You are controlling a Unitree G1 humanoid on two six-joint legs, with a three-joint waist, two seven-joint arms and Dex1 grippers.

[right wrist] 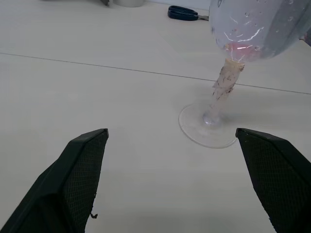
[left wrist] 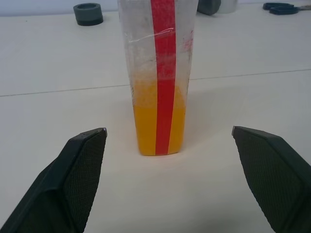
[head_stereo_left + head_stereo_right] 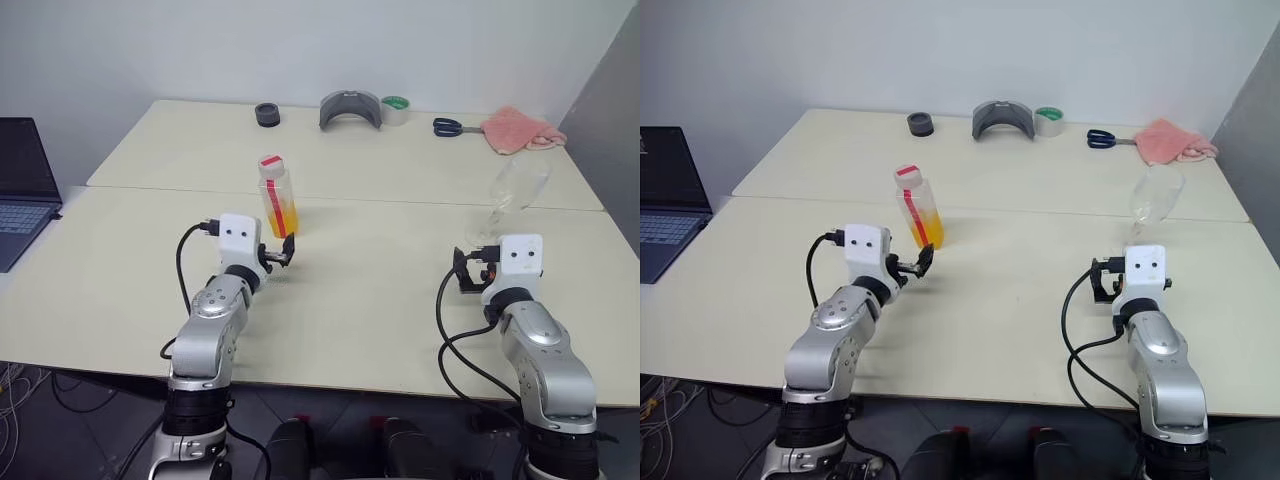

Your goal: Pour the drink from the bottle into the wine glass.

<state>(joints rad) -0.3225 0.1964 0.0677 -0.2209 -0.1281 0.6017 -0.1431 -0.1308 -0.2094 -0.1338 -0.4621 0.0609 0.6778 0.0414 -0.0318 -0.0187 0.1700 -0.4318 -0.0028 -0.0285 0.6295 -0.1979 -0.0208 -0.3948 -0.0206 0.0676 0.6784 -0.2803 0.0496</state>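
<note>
The bottle (image 3: 277, 192) stands upright on the table, its red-and-white cap on and a red strip down its side. The orange drink (image 2: 146, 128) fills its lower part. My left gripper (image 3: 280, 253) sits just in front of the bottle, open, with the bottle centred beyond its fingertips and clear of them. The wine glass (image 3: 512, 192) stands on its round foot (image 1: 206, 130) to the right, its bowl showing no liquid. My right gripper (image 3: 470, 270) is open just short of the glass, whose foot lies a little right of its centre line.
A laptop (image 3: 20, 190) lies at the table's left edge. Along the far edge are a black ring (image 3: 267, 114), a grey curved piece (image 3: 350, 108), a tape roll (image 3: 395, 110), scissors (image 3: 447, 126) and a pink cloth (image 3: 520, 130). A seam (image 3: 400, 200) runs between the two tabletops.
</note>
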